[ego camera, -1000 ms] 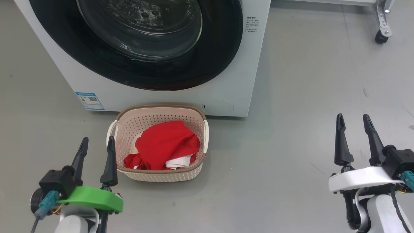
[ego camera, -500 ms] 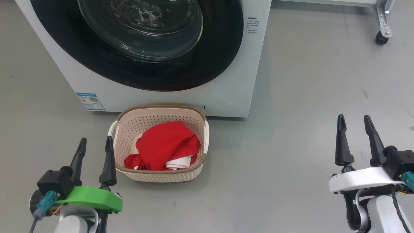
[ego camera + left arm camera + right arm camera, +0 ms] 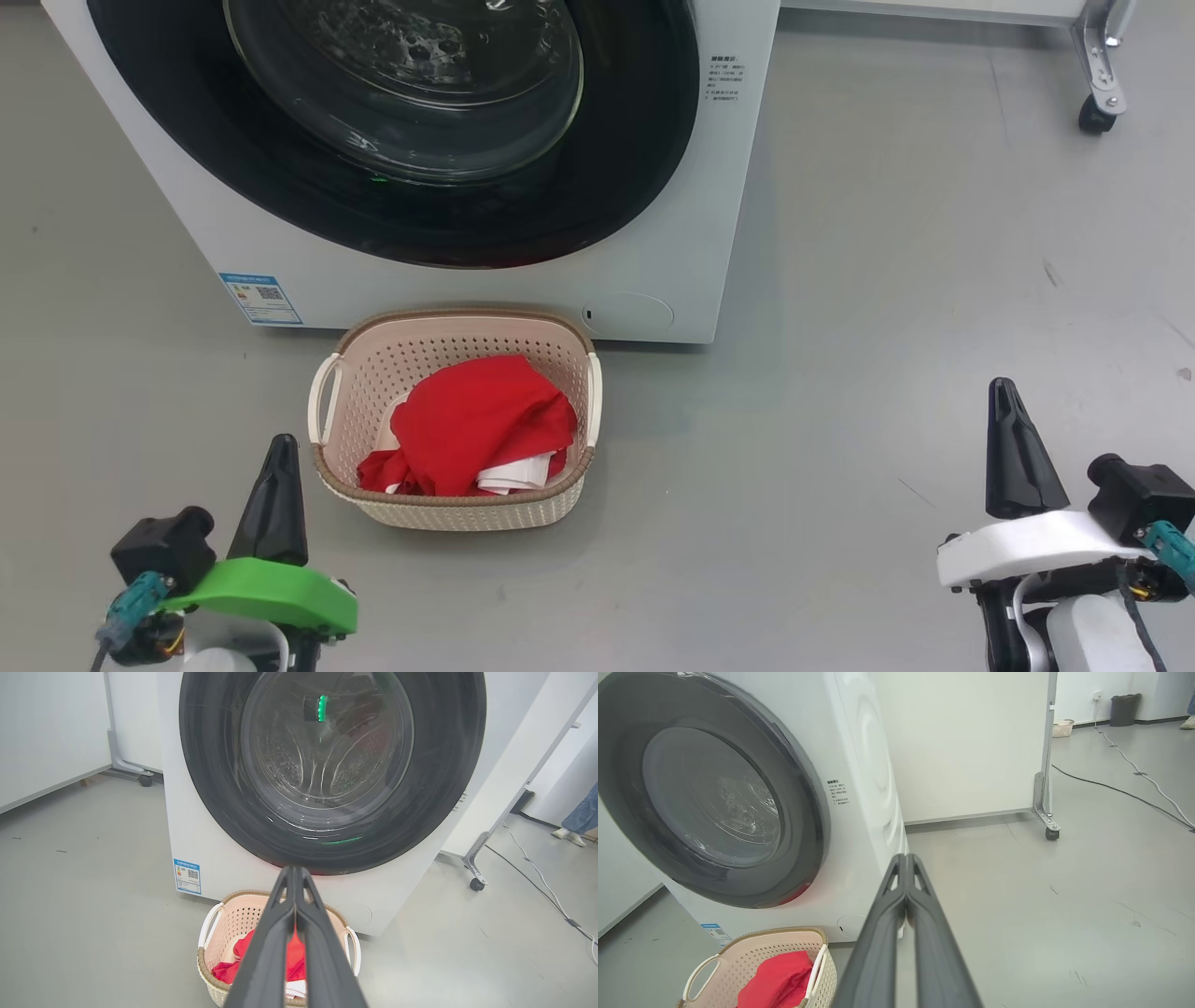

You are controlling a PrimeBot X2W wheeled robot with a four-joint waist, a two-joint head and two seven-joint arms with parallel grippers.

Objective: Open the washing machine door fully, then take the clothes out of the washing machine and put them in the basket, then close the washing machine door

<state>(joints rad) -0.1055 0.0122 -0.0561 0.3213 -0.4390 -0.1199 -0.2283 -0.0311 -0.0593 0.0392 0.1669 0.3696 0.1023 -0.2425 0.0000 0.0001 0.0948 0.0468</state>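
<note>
Field notes, near to far. Closest to me, at lower left, the left gripper (image 3: 279, 448) has its two dark fingers pressed together into a single spike with nothing between them. At lower right the right gripper (image 3: 1005, 392) is the same: fingers closed tight, nothing held, over bare grey floor (image 3: 887, 327). The left one sits near the basket's front left corner, apart from it. The basket (image 3: 448, 315) stands upright on the floor just in front of the washing machine (image 3: 733, 187); I cannot tell whether they touch. The clothes (image 3: 476, 420) lie inside it, a red heap with white cloth showing at the front. Beyond, the washing machine door (image 3: 635, 177) is shut against the white front, and through its glass I make out the dimpled drum (image 3: 322, 765). A blue label sticker (image 3: 260, 297) sits low on the left of the front. Farther off in the right wrist view are a castor (image 3: 1051, 834), cables (image 3: 1139, 773) and a dark bin (image 3: 1125, 703) by the far wall. At the far right edge of the left wrist view I see a person's trouser leg (image 3: 581, 812) and shoe (image 3: 567, 835).
</note>
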